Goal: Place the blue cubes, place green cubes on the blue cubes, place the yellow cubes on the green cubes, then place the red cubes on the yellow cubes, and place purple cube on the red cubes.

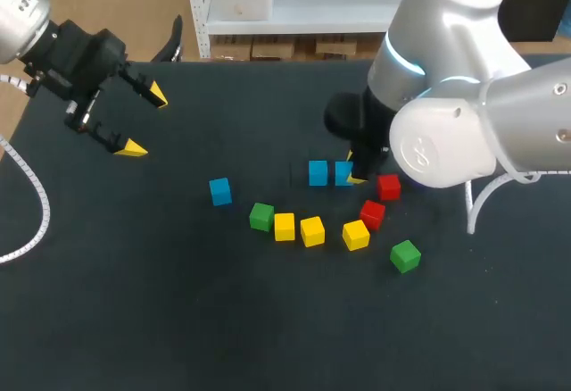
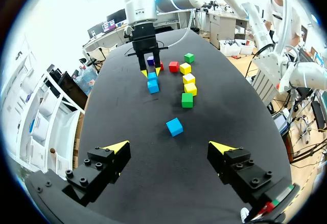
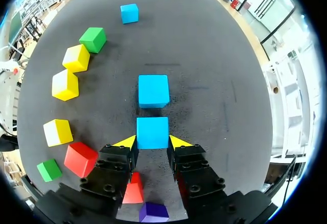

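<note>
Right end effector [image 3: 153, 141] pinches a blue cube [image 3: 152, 130]; left end effector [image 1: 144, 122] gapes wide.

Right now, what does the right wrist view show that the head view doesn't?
Only the right wrist view: a purple cube beneath the right hand; the arm hides it from the head view. Only the head view: the left hand, open, off to the side. Both: a blue cube at the right hand, a second blue cube just ahead, a third blue cube apart, yellow cubes, green cubes, red cubes.
</note>
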### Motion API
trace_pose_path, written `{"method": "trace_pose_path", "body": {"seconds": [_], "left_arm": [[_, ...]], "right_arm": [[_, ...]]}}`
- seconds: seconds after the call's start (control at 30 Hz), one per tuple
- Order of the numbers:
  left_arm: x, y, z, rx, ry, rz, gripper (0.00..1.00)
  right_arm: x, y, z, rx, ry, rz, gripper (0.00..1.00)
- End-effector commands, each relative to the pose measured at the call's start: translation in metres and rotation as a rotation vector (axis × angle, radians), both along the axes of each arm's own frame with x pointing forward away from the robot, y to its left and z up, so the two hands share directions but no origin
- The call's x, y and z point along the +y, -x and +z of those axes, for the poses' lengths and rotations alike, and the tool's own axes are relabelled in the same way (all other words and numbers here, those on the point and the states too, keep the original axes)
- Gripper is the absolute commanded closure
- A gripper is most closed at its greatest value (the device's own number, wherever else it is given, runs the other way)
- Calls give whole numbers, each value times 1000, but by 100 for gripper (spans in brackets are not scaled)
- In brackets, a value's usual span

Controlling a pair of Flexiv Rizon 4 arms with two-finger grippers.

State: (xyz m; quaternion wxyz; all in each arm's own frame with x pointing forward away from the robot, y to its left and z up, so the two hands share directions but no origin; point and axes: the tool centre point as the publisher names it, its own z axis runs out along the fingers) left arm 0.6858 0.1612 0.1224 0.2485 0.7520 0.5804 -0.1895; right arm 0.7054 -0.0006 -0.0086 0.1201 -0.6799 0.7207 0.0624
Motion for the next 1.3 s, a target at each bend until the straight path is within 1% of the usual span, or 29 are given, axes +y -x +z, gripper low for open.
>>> {"method": "trace_pose_path", "body": {"seconds": [0.03,0.2,0.33,0.57,0.67,0.7,0.83,0.87,0.9,0.93,0.97,1.0,1.07,1.17,1.27,1.3], "left_arm": [[0,0,0,-2,0,-1,0],[0,0,0,-2,0,-1,0],[0,0,0,-2,0,-1,0],[0,0,0,-2,0,-1,0],[0,0,0,-2,0,-1,0],[0,0,0,-2,0,-1,0],[0,0,0,-2,0,-1,0],[0,0,0,-2,0,-1,0],[0,0,0,-2,0,-1,0],[0,0,0,-2,0,-1,0],[0,0,0,-2,0,-1,0],[0,0,0,-2,0,-1,0],[0,0,0,-2,0,-1,0],[0,0,0,-2,0,-1,0],[0,0,0,-2,0,-1,0],[0,0,0,-2,0,-1,0]], "right_arm": [[-1,0,0,1,-3,0,75],[-1,-1,0,1,-3,1,62],[-2,-1,0,1,-2,-1,57],[-2,-1,0,1,-2,-2,54],[-3,-1,0,2,-2,-1,50],[-3,-1,1,3,-3,-1,42],[-5,1,6,4,-21,0,33],[-6,1,8,4,-22,0,33],[-8,2,11,2,-27,0,25],[-9,3,14,3,-42,5,21],[-11,4,17,3,-53,2,13],[-13,5,21,3,-70,-5,7],[-18,9,30,2,-99,-2,0],[-25,16,47,-4,-150,0,0],[-35,25,64,-8,-228,14,0],[-39,28,69,-7,-266,27,0]]}}
